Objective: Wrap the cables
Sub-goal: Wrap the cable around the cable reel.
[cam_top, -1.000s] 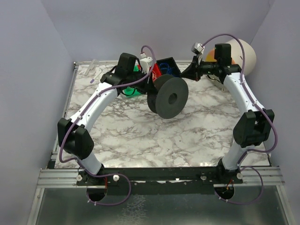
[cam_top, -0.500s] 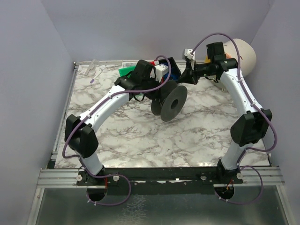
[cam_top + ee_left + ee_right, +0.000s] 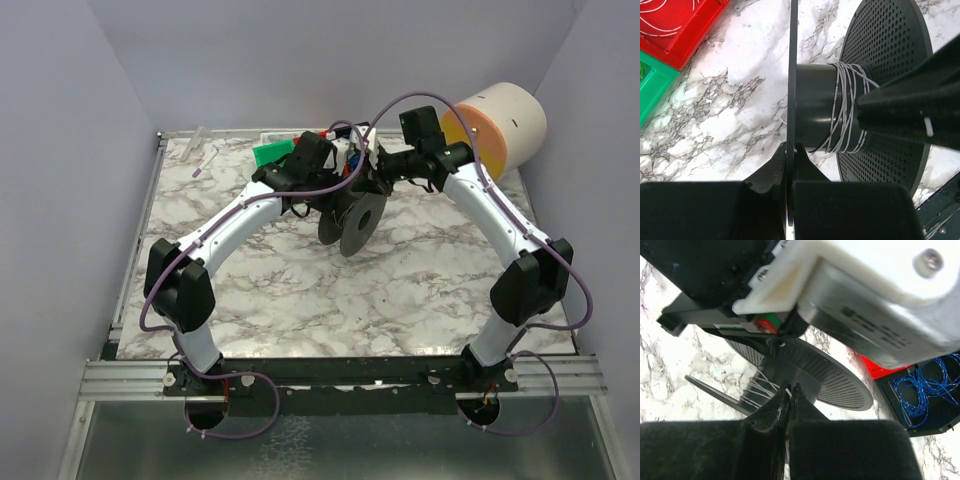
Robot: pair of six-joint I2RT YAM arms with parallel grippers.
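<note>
A dark grey spool (image 3: 352,220) stands on edge at the table's back middle. My left gripper (image 3: 790,150) is shut on the thin rim of one spool disc (image 3: 792,75). A whitish cable (image 3: 845,112) is wound in several turns round the spool's core. My right gripper (image 3: 790,390) is shut on the whitish cable's end (image 3: 788,391), right beside the spool's core (image 3: 771,380). Blue cables (image 3: 922,390) lie coiled in a dark bin. More whitish cable (image 3: 660,10) lies in a red bin. Green cables lie in a green bin.
Red (image 3: 677,27) and green (image 3: 650,92) bins sit left of the spool, the green one also in the top view (image 3: 270,152). A large cream cylinder with an orange face (image 3: 497,128) lies at the back right. A small pale item (image 3: 208,158) lies back left.
The left arm has swung right and turned the spool edge-on. The right arm has moved left, up to the spool, uncovering the cream cylinder.
</note>
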